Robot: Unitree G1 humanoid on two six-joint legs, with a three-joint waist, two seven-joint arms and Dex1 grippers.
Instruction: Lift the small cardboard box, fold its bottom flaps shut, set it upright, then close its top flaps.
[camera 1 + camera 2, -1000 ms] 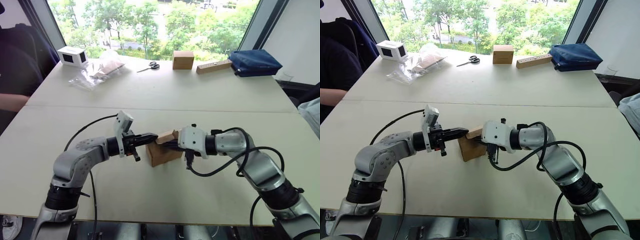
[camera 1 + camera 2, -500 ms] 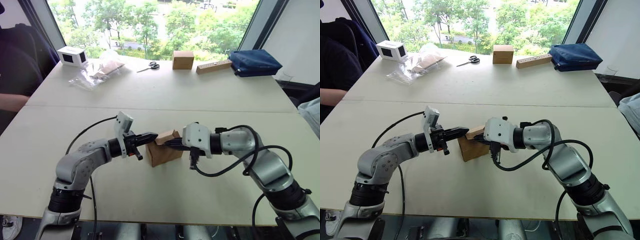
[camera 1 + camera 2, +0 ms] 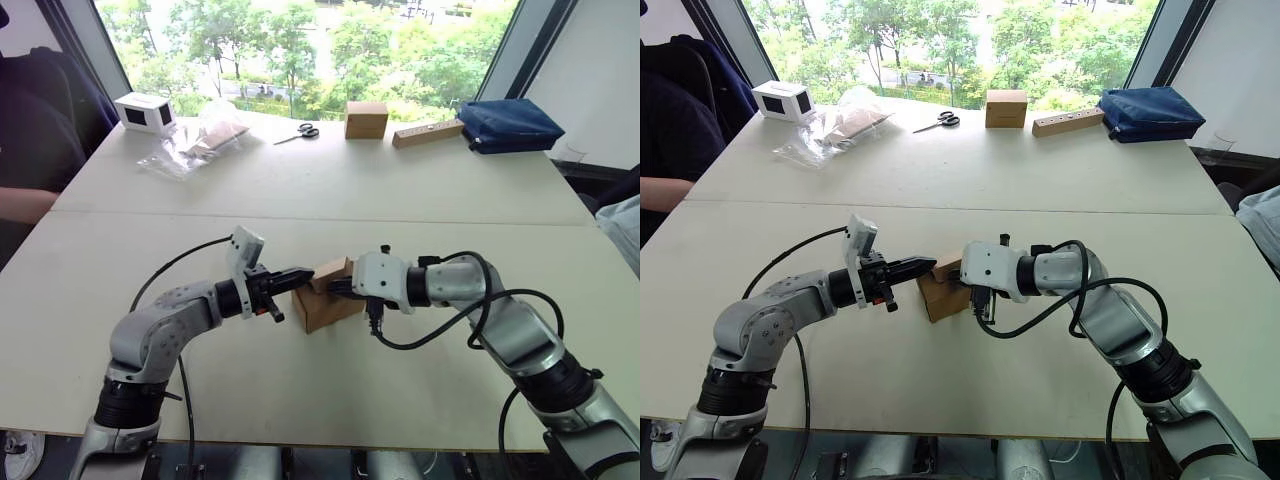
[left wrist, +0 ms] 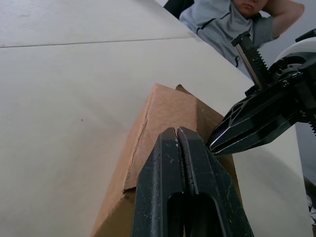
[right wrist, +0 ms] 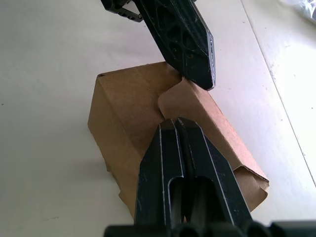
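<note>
The small cardboard box (image 3: 328, 298) stands on the worktop (image 3: 320, 190) directly between my two hands, and that is what the coming move turns on: it lies straight ahead of each hand's tips, so either can press inward across its upper face. Its long axis runs roughly along the line joining the hands. The top flaps (image 5: 197, 111) are partly down; one curved flap lies over the upper face, while the end nearest the right hand gapes a little.

My left hand (image 3: 297, 275) has its two fingers pressed together, holding nothing, tips just at the box's upper edge on its side. My right hand (image 3: 334, 288) is likewise pinched shut and empty, its tips resting over the flaps from the opposite side. Both sit about equally near, tips almost meeting above the box.

I judge the flaps are being pushed flat.

Well beyond the hands lie scissors (image 3: 298, 131), a brown cube box (image 3: 366, 119) and a white box (image 3: 146, 112).
</note>
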